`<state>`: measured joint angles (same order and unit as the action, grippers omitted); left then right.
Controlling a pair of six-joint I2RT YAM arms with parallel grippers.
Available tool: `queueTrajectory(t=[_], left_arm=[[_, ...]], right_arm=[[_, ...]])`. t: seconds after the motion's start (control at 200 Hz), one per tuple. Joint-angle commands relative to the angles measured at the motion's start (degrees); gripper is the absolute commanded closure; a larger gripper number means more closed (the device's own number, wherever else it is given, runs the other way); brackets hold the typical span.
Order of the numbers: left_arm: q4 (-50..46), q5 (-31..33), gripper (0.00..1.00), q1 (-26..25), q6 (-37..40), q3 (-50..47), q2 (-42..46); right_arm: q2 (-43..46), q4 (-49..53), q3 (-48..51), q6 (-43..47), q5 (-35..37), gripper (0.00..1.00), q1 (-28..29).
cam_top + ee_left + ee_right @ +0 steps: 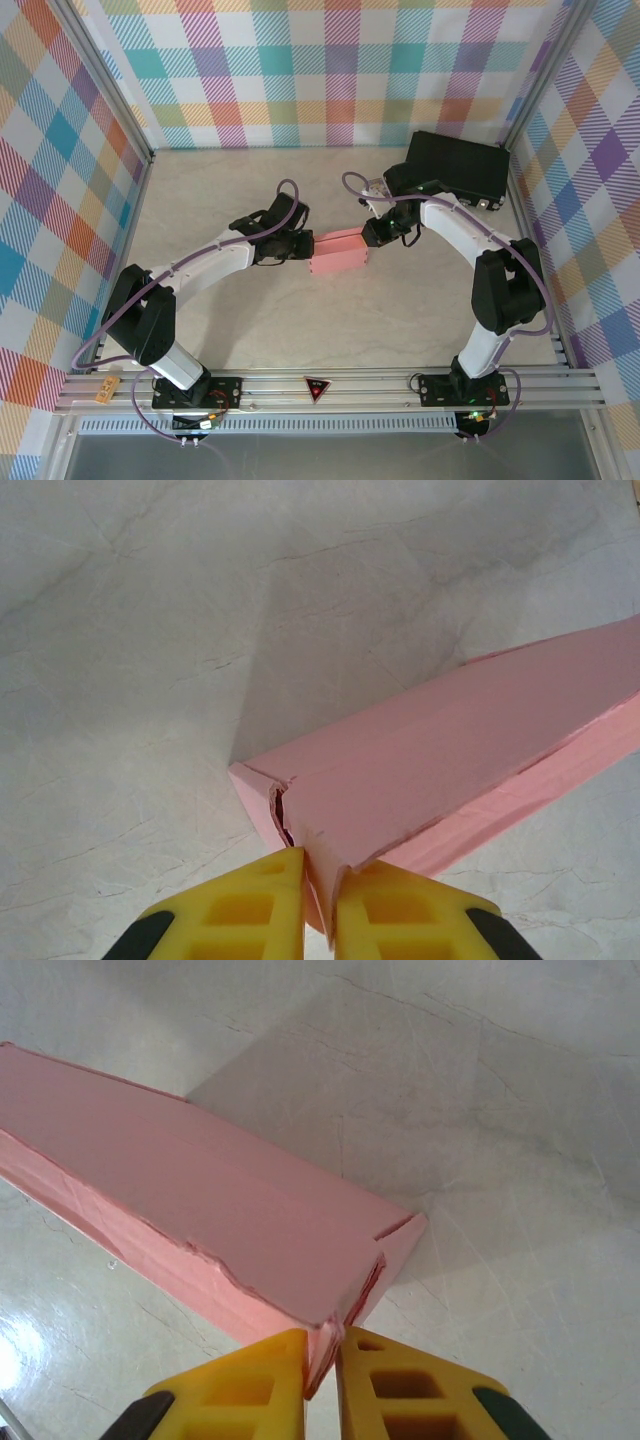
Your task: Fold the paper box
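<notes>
Left hand [320,868] nearly closed, pinched thin corner edge at one end of paper box [450,740]. Right hand [321,1345] likewise near shut, gripped corner at opposite end. Box was pink, elongated, spanned between both hands over middle of surface [400,320]; black case [458,165] sat well behind. Could not tell whether box touched surface.

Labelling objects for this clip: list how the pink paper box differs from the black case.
Colour: the paper box is salmon pink, the black case black. Size: the box looks smaller than the case. Place: the box is at the middle of the table, the case at its far right corner. State: the left gripper and right gripper each pinch one end of the box; neither grips the case. Both are rectangular.
</notes>
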<state>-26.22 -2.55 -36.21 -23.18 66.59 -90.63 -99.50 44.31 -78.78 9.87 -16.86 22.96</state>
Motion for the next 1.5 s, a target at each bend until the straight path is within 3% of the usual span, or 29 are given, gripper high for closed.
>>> queueTrajectory(t=[0.0,0.595,1.0,1.495], left_arm=[[-1.38,-1.5,0.86,0.35,-0.21,0.87,-0.46],[-2.3,-2.26,0.9,0.14,0.28,-0.59,-1.11],[-4.1,-1.52,0.89,-1.12,2.54,0.11,-1.48],[-5.11,0.06,0.87,-2.02,2.86,1.43,-1.92]], right_arm=[[-0.47,1.45,-0.38,0.24,0.44,0.84,0.59],[-0.27,1.39,2.55,-0.11,-2.12,0.84,1.12],[5.31,-3.66,4.68,-1.94,0.57,0.65,1.12],[5.72,-1.25,5.45,-2.16,0.8,0.81,1.17]])
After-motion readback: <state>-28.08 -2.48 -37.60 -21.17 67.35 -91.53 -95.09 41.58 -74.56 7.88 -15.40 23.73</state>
